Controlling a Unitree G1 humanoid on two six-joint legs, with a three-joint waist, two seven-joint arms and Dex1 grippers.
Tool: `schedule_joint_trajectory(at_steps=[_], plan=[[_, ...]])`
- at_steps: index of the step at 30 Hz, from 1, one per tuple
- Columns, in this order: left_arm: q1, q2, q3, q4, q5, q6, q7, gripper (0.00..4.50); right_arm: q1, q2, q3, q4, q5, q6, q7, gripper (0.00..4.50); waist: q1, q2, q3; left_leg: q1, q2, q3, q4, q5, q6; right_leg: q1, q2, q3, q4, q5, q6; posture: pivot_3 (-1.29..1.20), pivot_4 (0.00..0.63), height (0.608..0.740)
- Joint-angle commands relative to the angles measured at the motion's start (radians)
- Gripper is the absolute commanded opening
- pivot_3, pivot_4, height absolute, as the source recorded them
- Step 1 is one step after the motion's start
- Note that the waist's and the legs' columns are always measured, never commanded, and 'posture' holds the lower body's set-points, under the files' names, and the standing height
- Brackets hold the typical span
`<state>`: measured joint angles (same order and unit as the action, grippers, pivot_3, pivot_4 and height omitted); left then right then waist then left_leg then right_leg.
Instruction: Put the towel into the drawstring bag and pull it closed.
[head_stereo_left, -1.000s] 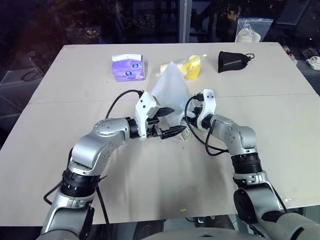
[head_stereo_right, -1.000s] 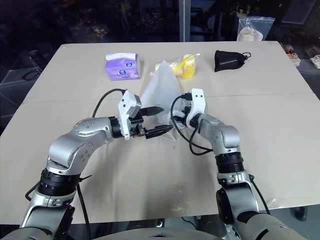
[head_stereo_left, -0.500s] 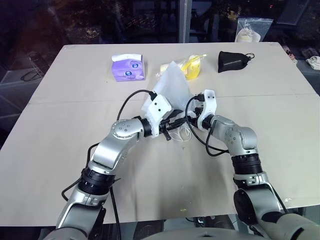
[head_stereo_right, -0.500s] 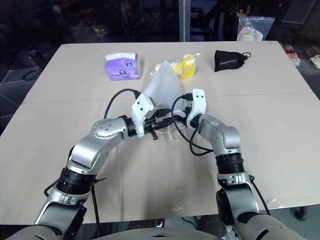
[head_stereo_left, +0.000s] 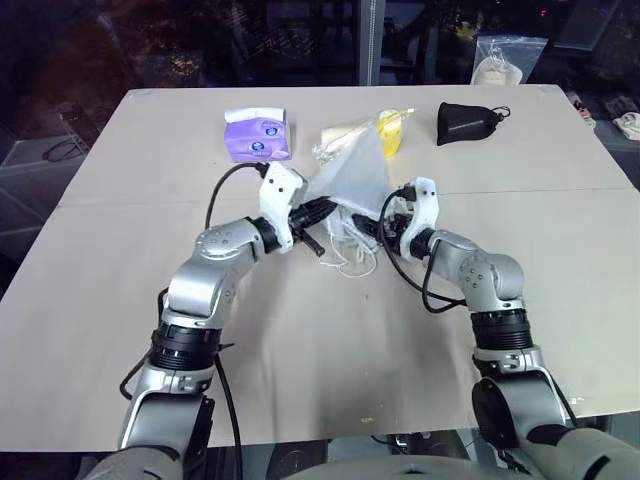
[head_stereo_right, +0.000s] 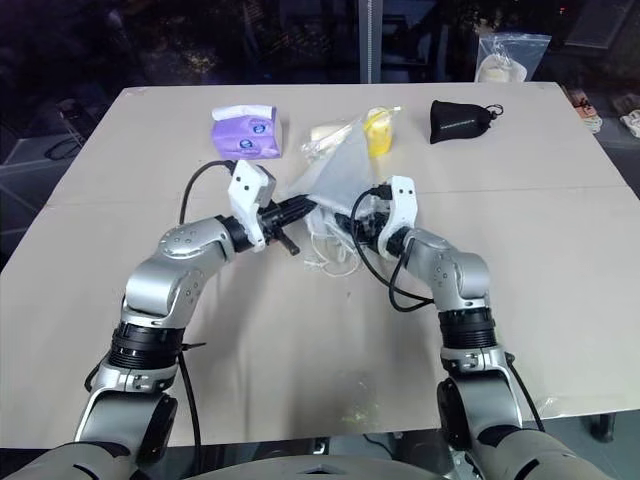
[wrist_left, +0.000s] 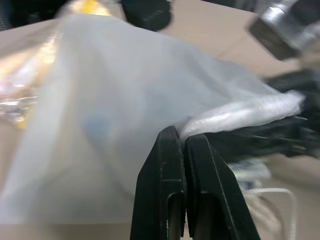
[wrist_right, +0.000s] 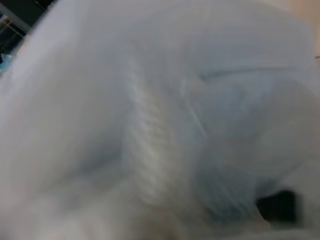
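The frosted white drawstring bag (head_stereo_left: 357, 172) stands up like a tent in the middle of the table, and its loose white cords (head_stereo_left: 346, 256) lie in front of it. My left gripper (head_stereo_left: 322, 209) is shut, pinching the bag's gathered rim (wrist_left: 235, 116) at its left side. At the right side of the bag's mouth my right gripper (head_stereo_left: 384, 226) stands open, its fingers against the fabric. The towel is a faint bluish patch (wrist_right: 227, 115) seen through the bag's wall in the left wrist view.
Along the far side of the table (head_stereo_left: 120, 300) lie a purple tissue pack (head_stereo_left: 258, 136), a clear packet with yellow contents (head_stereo_left: 385, 133) just behind the bag, and a small black pouch (head_stereo_left: 465, 122). A plastic bag (head_stereo_left: 497, 62) sits beyond the far edge.
My left gripper has shut on the bag's rim and drawn back to the left and away. The bag's peak has leaned to the right. The right gripper has stayed put.
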<state>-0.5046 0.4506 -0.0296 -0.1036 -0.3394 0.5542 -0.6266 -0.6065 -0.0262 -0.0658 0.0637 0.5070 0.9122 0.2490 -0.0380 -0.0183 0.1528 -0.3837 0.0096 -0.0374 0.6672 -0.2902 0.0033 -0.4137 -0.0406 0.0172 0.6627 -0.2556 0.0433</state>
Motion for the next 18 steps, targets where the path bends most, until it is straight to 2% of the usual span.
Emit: schedule_joint_trajectory(at_steps=[1, 9, 13, 16, 17, 18], plan=[[-0.017, -0.012, 0.047, -0.021, -0.02, 0.014, 0.029, 0.0, 0.015, -0.025, 0.004, -0.09, 0.042, -0.003, 0.069, 4.49, 0.0, 0.0, 0.0, 0.0, 0.0, 0.0, 0.0, 0.0, 0.0, 0.0, 0.0, 0.0, 0.0, 0.0, 0.0, 0.0, 0.15, 0.74], [-0.058, -0.041, 0.124, -0.061, -0.149, 0.14, 0.032, 0.0, 0.045, -0.125, 0.155, -0.172, -0.139, -0.231, 0.119, 4.49, -0.001, 0.0, 0.0, 0.0, 0.0, 0.0, 0.001, 0.0, 0.0, 0.0, 0.0, 0.0, 0.001, 0.001, 0.001, 0.0, 0.15, 0.74], [-0.081, -0.003, 0.14, -0.081, -0.214, 0.226, 0.003, 0.0, 0.058, -0.162, 0.183, -0.202, -0.181, -0.263, 0.134, 4.49, -0.002, 0.0, 0.0, 0.0, 0.0, 0.0, 0.001, 0.0, 0.0, 0.0, 0.0, 0.0, 0.001, 0.001, 0.001, 0.0, 0.15, 0.74], [-0.096, 0.023, 0.134, -0.089, -0.244, 0.259, -0.021, 0.0, 0.043, -0.146, 0.187, -0.146, -0.193, -0.265, 0.127, 4.49, -0.002, 0.0, 0.0, 0.0, 0.0, 0.0, 0.001, 0.001, -0.001, 0.0, 0.0, 0.001, 0.0, 0.001, 0.001, 0.0, 0.15, 0.74], [-0.098, 0.028, 0.129, -0.091, -0.249, 0.266, -0.025, 0.0, 0.033, -0.136, 0.195, -0.115, -0.205, -0.277, 0.126, 3.95, -0.003, 0.0, 0.0, 0.0, 0.0, 0.0, 0.001, 0.001, -0.002, 0.0, 0.0, 0.001, 0.0, 0.001, 0.001, 0.0, 0.15, 0.74], [-0.098, 0.031, 0.122, -0.095, -0.251, 0.271, -0.028, 0.0, 0.022, -0.122, 0.205, -0.086, -0.215, -0.295, 0.129, 3.65, -0.003, 0.0, 0.0, 0.001, 0.0, 0.0, 0.001, 0.001, -0.002, 0.0, 0.0, 0.001, 0.001, 0.001, 0.001, 0.0, 0.15, 0.74]])
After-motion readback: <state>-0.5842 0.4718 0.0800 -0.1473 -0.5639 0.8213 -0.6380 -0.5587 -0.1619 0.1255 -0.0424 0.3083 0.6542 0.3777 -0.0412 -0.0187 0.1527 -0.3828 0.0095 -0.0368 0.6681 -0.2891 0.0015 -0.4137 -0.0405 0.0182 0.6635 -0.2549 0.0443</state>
